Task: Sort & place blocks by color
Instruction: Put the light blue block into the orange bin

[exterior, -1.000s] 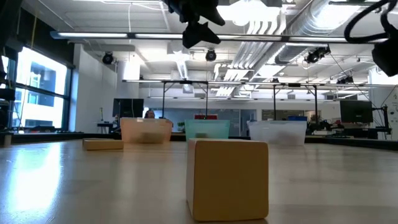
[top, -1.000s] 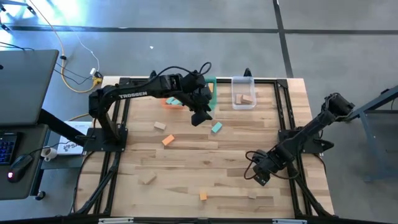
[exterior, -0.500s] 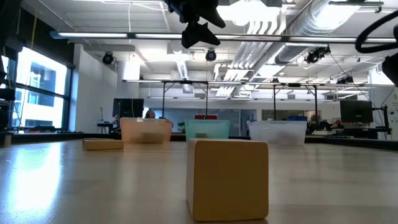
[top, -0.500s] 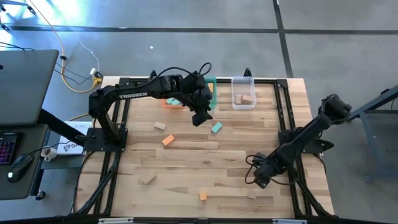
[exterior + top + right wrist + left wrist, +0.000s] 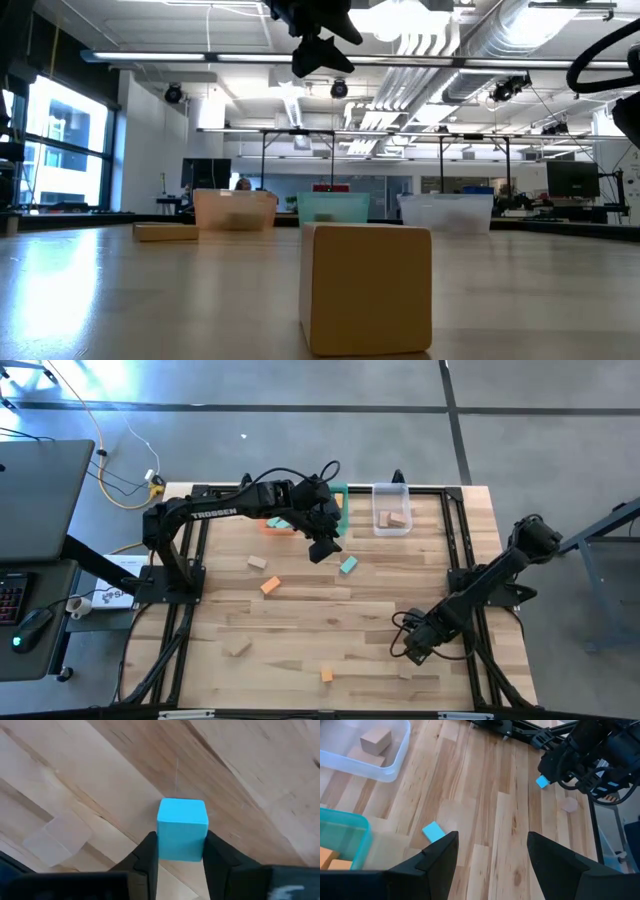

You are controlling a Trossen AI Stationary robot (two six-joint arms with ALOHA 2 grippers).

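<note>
A teal block [image 5: 182, 820] stands between the fingers of my right gripper [image 5: 181, 847], which is shut on it low at the table's near right [image 5: 412, 650]. The left wrist view shows the same block [image 5: 542, 782] under that gripper. My left gripper [image 5: 490, 865] hangs open high above the table's middle [image 5: 322, 547], beside the green tray [image 5: 338, 495]. Another teal block [image 5: 348, 565] lies flat below it. An orange block [image 5: 270, 586] and tan blocks [image 5: 258, 562] [image 5: 237, 648] lie on the left half of the table. My right gripper pinches the teal block by two opposite side faces [image 5: 161, 840] between its two fingers. The fingers come from above, pointing steeply down. The block stands upright, its top face showing; it seems to sit on the table top.
The orange tray [image 5: 280, 525], the green tray and a clear tray [image 5: 391, 508] holding tan blocks stand along the far edge. A small orange block [image 5: 326, 675] and a tan one [image 5: 405, 674] lie near the front edge. An orange cube [image 5: 367, 288] fills the low view's foreground.
My right gripper has sunk a little toward the table, drifting slightly to the near edge. My left arm has kept still.
</note>
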